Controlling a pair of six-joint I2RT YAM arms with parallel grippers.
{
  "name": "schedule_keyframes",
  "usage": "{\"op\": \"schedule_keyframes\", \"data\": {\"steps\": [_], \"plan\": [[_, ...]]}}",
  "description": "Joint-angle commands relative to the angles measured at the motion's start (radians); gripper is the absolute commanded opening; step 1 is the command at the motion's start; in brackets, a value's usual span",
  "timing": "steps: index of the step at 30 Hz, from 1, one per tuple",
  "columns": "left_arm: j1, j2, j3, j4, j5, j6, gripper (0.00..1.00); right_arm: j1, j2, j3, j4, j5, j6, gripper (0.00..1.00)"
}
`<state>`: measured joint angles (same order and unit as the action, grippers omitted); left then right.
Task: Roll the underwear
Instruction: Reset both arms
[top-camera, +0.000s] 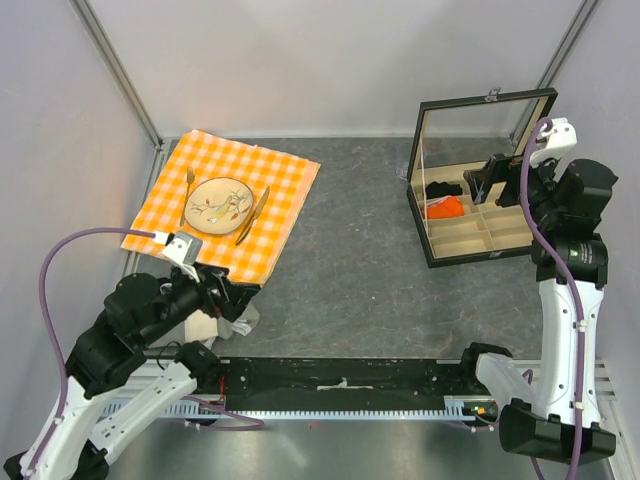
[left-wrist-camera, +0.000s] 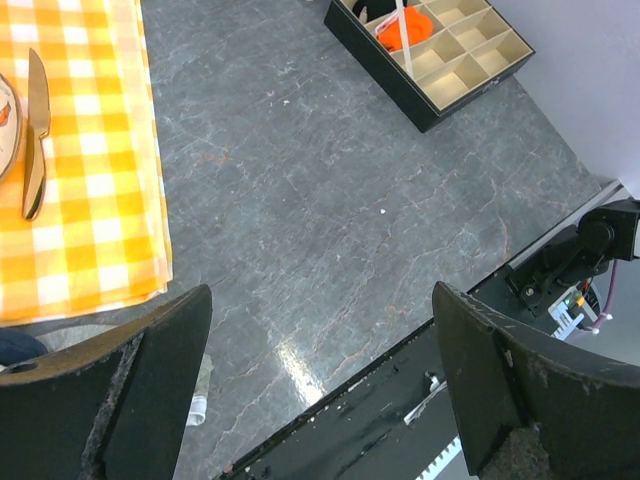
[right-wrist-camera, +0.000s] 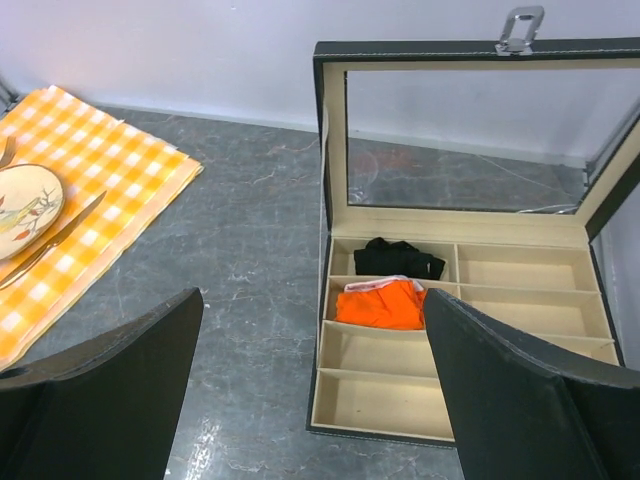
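We are looking down past the right gripper (right-wrist-camera: 312, 335), and its two fingers are standing wide apart with nothing between them. Ahead of it and lower down, the underwear (right-wrist-camera: 380, 305) is lying inside the open black box (right-wrist-camera: 385, 432). It is sitting as a compact orange bundle in the left column, in the second compartment from the lid. Its long axis is running side to side across the gripper's opening, along the length of the compartment. A white trim is showing along the bundle's far edge, the edge facing the lid. The bundle is lying slightly toward the gripper's right finger, and neither finger is touching it. Just beyond it, in the compartment nearest the lid, a black fabric bundle (right-wrist-camera: 398, 258) is lying.

Over on the other side, the left gripper (left-wrist-camera: 322, 300) is also holding its fingers spread wide and carrying nothing. It is hanging over bare table (left-wrist-camera: 330, 200), with the orange checkered cloth (left-wrist-camera: 90, 200) just off to its left side. A knife (left-wrist-camera: 36, 130) is lying on that cloth. The box is sitting well away from this gripper, far ahead and to its right.
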<state>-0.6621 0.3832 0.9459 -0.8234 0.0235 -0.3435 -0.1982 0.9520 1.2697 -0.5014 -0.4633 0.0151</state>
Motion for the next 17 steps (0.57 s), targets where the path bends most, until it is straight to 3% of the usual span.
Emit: {"op": "schedule_keyframes", "data": {"steps": [1, 17], "plan": [[0.006, -0.02, 0.022, -0.022, -0.019, -0.045, 0.97, 0.0, -0.021, -0.021, 0.032, 0.066, 0.026, 0.98], [0.006, -0.064, 0.044, -0.086, -0.065, -0.069, 0.98, 0.0, -0.059, -0.007, 0.006, 0.111, 0.026, 0.98]]}}
